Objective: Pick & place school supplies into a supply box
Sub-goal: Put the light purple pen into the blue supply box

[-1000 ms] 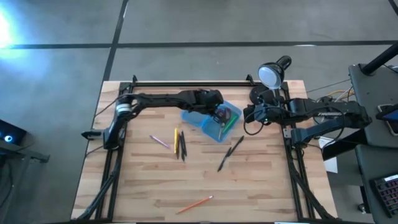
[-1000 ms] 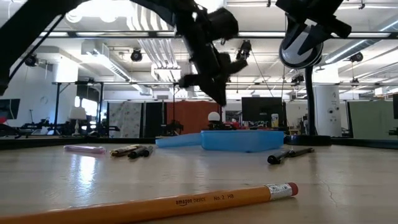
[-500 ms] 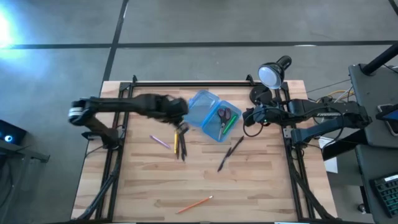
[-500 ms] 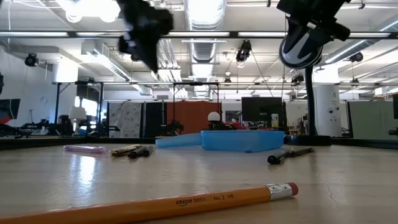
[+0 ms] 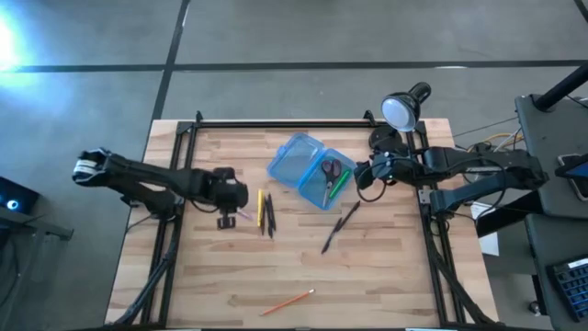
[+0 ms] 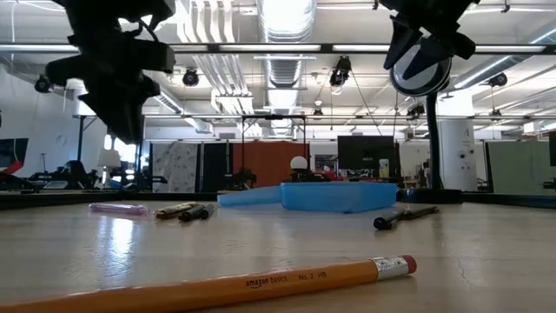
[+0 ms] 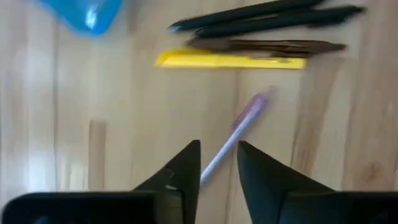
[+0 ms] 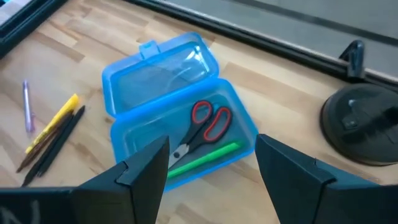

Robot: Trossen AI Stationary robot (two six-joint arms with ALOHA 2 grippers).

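Note:
The supply box (image 5: pixel 310 171), translucent blue, lies open at mid-table with red-handled scissors (image 8: pixel 202 127) and a green pen (image 8: pixel 203 160) in its nearer half. A pink pen (image 7: pixel 239 127) lies flat on the wood. Beside it lie a yellow pen (image 5: pixel 260 208) and three dark pens (image 5: pixel 268 217). My left gripper (image 7: pixel 219 159) hangs over the pink pen's far end, pointing steeply down, open by a narrow gap, touching nothing. My right gripper (image 8: pixel 211 155) hovers partly open to the right of the box. A black pen (image 5: pixel 340 226) and an orange pencil (image 5: pixel 287 301) lie apart.
A black desk lamp (image 5: pixel 400 110) stands at the far right corner, close behind my right arm. Dark rails run along the table's left, right and far edges. Bare wood lies between the pen cluster and the pencil (image 6: pixel 208 283) near the front edge.
My left gripper has swung from above the supply box toward the table's left edge and a little toward the near edge. It rolled about its own axis on the way and now hangs over the pink pen. The scissors and green pen lie uncovered in the box.

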